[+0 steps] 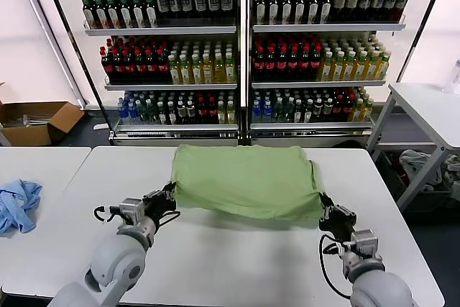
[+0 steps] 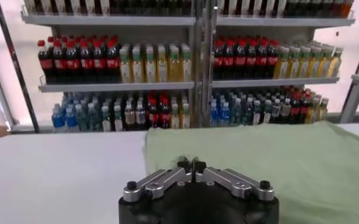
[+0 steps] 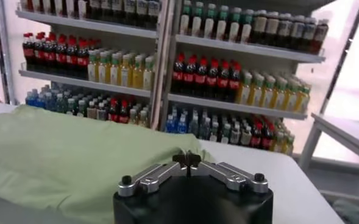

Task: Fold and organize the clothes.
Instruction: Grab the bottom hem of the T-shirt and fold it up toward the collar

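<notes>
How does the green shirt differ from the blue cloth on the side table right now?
The green shirt is large and spread on the main table; the blue cloth is small and crumpled on the neighbouring table. The left gripper and right gripper pinch the shirt's near corners; nothing touches the cloth. Both are soft fabric.

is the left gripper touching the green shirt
Touching. The head view shows the left gripper shut on the near left corner of the green shirt, that edge lifted.

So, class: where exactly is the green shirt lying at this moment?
In the head view the green shirt lies on the white table, toward its far edge before the drink shelves, its near edge spanning from the left pincer to the right pincer.
</notes>
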`<control>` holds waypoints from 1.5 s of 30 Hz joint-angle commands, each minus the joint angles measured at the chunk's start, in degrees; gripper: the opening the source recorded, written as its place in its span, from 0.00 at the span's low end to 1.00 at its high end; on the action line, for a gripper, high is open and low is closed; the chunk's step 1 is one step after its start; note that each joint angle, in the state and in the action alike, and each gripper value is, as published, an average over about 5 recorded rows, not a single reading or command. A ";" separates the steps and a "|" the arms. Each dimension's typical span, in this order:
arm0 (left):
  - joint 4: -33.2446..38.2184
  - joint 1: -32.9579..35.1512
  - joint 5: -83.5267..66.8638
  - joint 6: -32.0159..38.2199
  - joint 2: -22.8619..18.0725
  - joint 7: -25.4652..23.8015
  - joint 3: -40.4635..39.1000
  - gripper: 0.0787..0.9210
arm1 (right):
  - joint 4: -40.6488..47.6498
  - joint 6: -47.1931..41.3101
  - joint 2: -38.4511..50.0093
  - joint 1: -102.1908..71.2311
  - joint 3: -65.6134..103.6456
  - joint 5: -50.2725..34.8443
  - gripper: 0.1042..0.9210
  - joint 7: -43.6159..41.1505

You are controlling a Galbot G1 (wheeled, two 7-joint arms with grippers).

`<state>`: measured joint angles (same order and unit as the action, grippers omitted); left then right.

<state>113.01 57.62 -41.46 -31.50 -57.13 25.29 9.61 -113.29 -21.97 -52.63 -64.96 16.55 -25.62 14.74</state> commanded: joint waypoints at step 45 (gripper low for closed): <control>-10.03 -8.38 6.84 -1.41 0.97 -5.33 -3.67 0.68 | 0.32 -7.55 -0.26 5.24 -2.20 -3.94 0.73 3.85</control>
<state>95.06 43.43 -34.22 -32.56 -58.67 20.19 3.83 -103.66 -28.32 -54.18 -54.07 12.07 -26.59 16.22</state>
